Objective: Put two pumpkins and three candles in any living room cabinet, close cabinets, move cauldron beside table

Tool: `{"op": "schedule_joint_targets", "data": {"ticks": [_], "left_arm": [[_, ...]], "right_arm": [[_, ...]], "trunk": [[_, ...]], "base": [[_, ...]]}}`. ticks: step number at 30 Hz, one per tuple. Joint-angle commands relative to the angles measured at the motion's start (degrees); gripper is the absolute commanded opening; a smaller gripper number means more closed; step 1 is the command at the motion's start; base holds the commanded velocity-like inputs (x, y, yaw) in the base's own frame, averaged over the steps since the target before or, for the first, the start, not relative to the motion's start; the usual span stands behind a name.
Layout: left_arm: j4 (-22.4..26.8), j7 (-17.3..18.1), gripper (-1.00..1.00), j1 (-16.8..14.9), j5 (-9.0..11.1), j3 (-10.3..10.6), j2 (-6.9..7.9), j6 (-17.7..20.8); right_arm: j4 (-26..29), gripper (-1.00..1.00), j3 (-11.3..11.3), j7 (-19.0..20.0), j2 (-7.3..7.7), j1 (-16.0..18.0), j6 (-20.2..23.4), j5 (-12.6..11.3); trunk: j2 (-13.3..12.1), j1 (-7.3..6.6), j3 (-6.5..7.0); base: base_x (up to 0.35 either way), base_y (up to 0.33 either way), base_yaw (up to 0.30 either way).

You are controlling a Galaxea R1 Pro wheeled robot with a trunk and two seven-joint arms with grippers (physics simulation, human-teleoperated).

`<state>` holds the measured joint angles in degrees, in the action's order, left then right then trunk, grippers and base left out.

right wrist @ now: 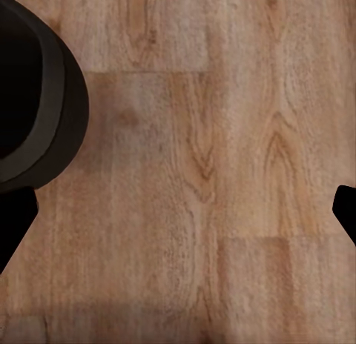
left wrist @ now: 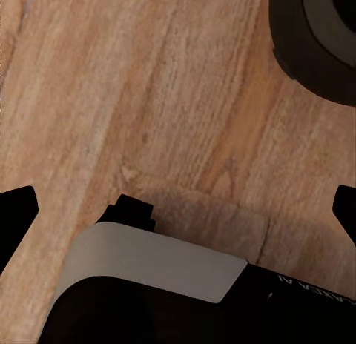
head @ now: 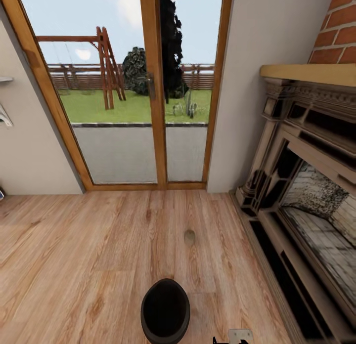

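While the robot faces the glass patio doors [head: 148, 87], the head view puts the cauldron [head: 165, 310] at the bottom centre of the frame, upright on the wooden floor [head: 74, 265] with its dark mouth open to the camera. A single candle [head: 189, 236] stands on the boards just above it in the frame, apart from it. The fireplace [head: 306, 195] fills the right side. A small pale and black part of the robot shows at the bottom edge, right of the cauldron; whether it belongs to a gripper cannot be told.

In the left wrist view, the cauldron's rim sits in the upper right corner, and the left gripper [left wrist: 178, 210] shows dark fingertips [left wrist: 16, 210] at the far left and right edges of the frame, spread wide with floor and a pale and black part of the robot between them.

In the right wrist view, the cauldron occupies the upper left, and the right gripper [right wrist: 178, 210] likewise stands wide open and empty, its fingertips [right wrist: 15, 222] at the frame's edges.

The robot seems to be approaching the pot or the candle. To do this well, it should probably square the base first, then lower one arm straight down so the fingers straddle the chosen thing evenly before closing.
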<state>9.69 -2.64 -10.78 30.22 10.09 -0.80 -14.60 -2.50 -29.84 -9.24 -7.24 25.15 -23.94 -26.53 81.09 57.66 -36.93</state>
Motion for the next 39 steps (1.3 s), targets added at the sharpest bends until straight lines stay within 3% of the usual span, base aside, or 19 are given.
{"op": "schedule_joint_targets", "data": {"ticks": [1, 12, 15, 16, 19, 21, 25, 28, 35, 39], "left_arm": [[0.0, -0.4, 1.0, 0.0, 0.3, 0.5, 0.01, -0.2], [0.5, -0.9, 1.0, -0.4, 0.3, 0.6, 0.01, 0.2], [2.7, -0.8, 1.0, -1.9, 0.4, 0.7, 0.03, 3.3], [3.8, -0.9, 1.0, -2.7, 0.3, 0.7, 0.06, 6.3], [7.8, -1.9, 1.0, -6.5, 0.0, 0.8, 0.45, 18.7], [10.2, -3.7, 1.0, -8.2, 0.0, 0.7, 0.76, 24.2], [12.2, -8.7, 1.0, -11.0, 0.0, 0.7, 0.51, 27.6], [12.8, -12.1, 1.0, -13.2, 0.2, 0.6, 0.23, 28.3], [12.7, -13.5, 1.0, -14.1, 0.4, 0.3, 0.02, 28.0], [12.4, -13.6, 1.0, -14.2, 0.4, 0.2, 0.01, 27.9]], "right_arm": [[-0.2, 1.0, -0.5, -0.1, -0.06, 0.1, -0.3, -0.4], [-0.2, 1.0, -0.5, -0.2, -0.12, 0.1, -0.2, -0.2], [-0.2, 1.0, -0.6, -0.7, -0.21, 0.1, 0.5, -0.2], [-0.1, 1.0, -0.7, -1.3, -0.28, 0.1, 1.3, -0.2], [2.7, 1.0, -0.8, -5.9, -0.89, 0.2, 8.2, 0.0], [10.3, 1.0, -0.8, -9.2, -1.28, 0.2, 14.7, 0.0], [21.6, 1.0, -0.8, -13.5, -1.55, 0.2, 26.8, 0.0], [25.9, 1.0, -0.6, -14.7, -1.68, 0.3, 32.0, -0.1], [28.1, 1.0, -0.8, -14.9, -1.71, 0.3, 33.1, 0.1], [27.7, 1.0, -0.8, -14.6, -1.65, 0.3, 28.6, 0.0]], "trunk": [[-0.4, -0.23, 0.14], [-4.8, -2.65, 2.11], [-6.0, -3.3, 2.65], [-6.4, -3.52, 2.83], [-7.6, -4.18, 3.37], [-8.4, -4.62, 3.73], [-10.0, -5.5, 4.45], [-11.2, -6.16, 4.99], [-14.0, -7.7, 6.24], [-15.6, -8.58, 6.96]], "base": [[0.0, 0.0, 0.0], [0.0, 0.0, 0.0], [0.0, 0.0, 0.0], [0.0, 0.0, 0.0], [0.0, 0.0, 0.0], [0.0, 0.0, 0.0], [0.0, 0.0, 0.0], [0.0, 0.0, 0.0], [0.0, 0.0, 0.0], [0.0, 0.0, 0.0]]}}
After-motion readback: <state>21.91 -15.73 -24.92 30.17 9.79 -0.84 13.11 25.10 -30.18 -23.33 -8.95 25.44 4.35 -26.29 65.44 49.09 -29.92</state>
